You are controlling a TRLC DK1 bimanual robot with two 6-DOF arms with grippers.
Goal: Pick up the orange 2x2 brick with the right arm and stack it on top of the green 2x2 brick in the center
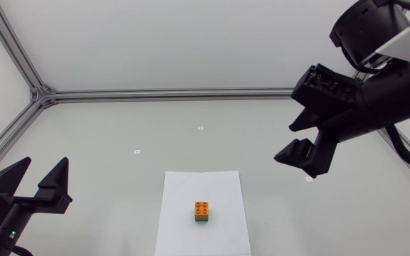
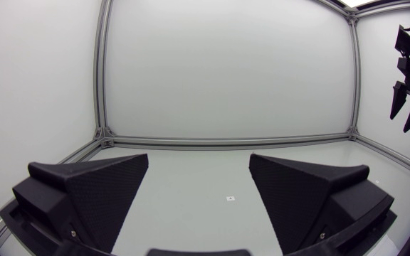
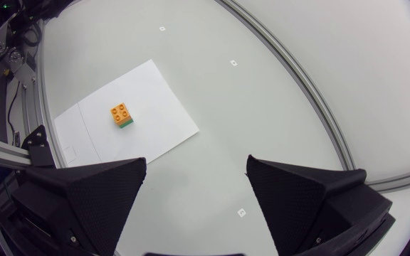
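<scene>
The orange 2x2 brick (image 1: 203,208) sits stacked on the green 2x2 brick (image 1: 203,219), on a white sheet (image 1: 184,227) at the table's front middle. In the right wrist view the orange brick (image 3: 120,113) tops the green one (image 3: 127,124), well ahead of the fingers. My right gripper (image 1: 301,142) hangs open and empty high above the table's right side, seen far off in the left wrist view (image 2: 409,110). My left gripper (image 1: 38,178) rests open and empty at the front left, its fingers wide apart in its own view (image 2: 199,192).
Aluminium frame rails (image 1: 169,92) run along the table's back and side edges. Small white markers (image 1: 137,151) dot the tabletop behind the sheet. The sheet (image 3: 155,107) lies flat around the stack.
</scene>
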